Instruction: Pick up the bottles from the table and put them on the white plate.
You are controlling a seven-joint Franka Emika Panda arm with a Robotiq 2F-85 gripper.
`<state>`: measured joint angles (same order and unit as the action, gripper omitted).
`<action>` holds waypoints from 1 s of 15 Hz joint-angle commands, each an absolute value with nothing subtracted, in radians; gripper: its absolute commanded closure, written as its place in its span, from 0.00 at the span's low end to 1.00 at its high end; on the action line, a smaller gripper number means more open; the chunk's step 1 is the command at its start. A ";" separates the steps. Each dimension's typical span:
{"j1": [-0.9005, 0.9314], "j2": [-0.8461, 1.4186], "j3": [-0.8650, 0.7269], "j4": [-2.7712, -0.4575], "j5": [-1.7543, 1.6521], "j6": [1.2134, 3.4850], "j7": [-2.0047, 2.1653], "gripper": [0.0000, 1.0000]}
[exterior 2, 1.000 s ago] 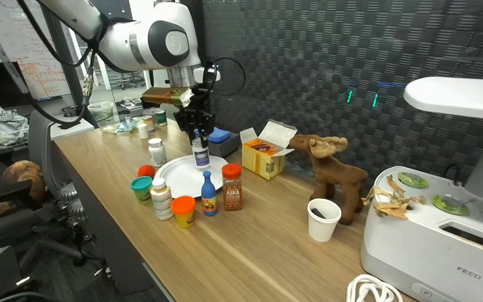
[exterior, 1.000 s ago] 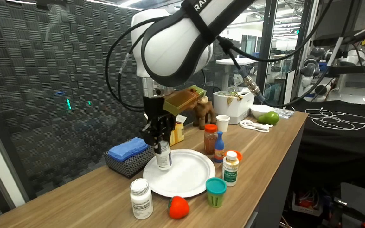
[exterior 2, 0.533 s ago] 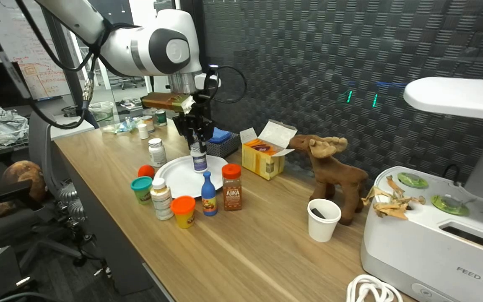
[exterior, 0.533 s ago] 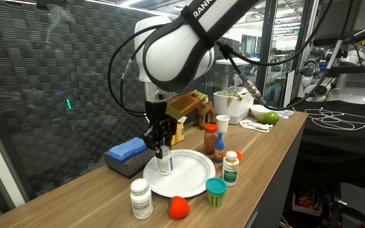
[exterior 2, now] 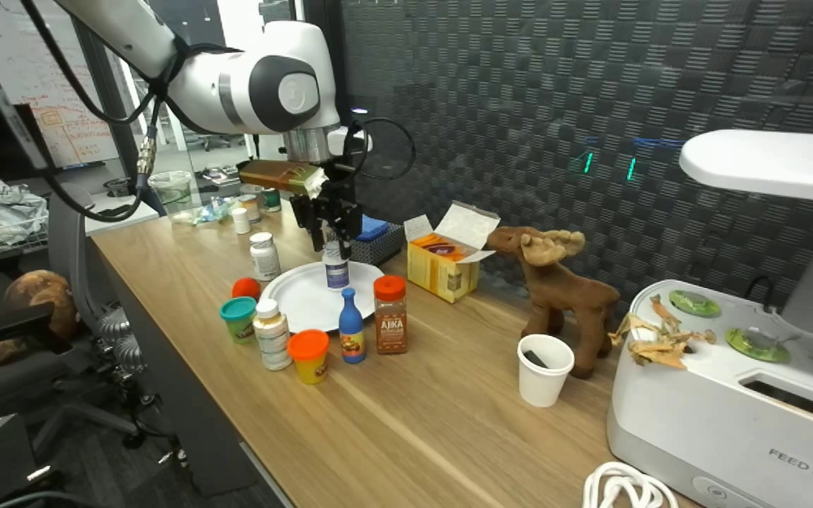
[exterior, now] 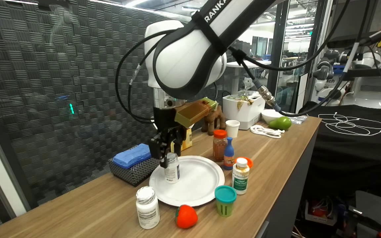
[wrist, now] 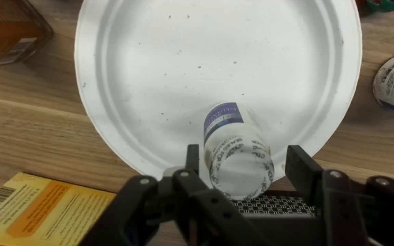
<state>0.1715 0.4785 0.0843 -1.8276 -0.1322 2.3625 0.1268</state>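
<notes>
White bottle (exterior: 172, 175) upright on the white plate (exterior: 198, 185), gripper (exterior: 170, 157) right around the cap end
Another white bottle (exterior: 148, 212), some red roundish thing (exterior: 187, 217) and a teal-lidded tub (exterior: 225, 200) sit nearby on the table (exterior: 78, 211).

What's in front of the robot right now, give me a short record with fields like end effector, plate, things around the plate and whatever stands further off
End effector: open, a finger on each side of the purple-label bottle
Plate: that bottle upright on it
Around the plate, on the counter: white bottle, green-label bottle, blue bottle, red-capped jar, teal-lidded tub, orange-lidded tub
Box: yellow, flaps open
Cup: white, something dark inside
Toy moose: standing
</notes>
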 commanded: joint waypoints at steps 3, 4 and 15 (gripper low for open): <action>0.199 0.326 0.074 -1.933 -0.136 2.360 0.191 0.00; 0.207 0.301 0.071 -1.946 -0.144 2.358 0.220 0.00; 0.267 0.294 0.122 -1.912 -0.079 2.126 0.540 0.00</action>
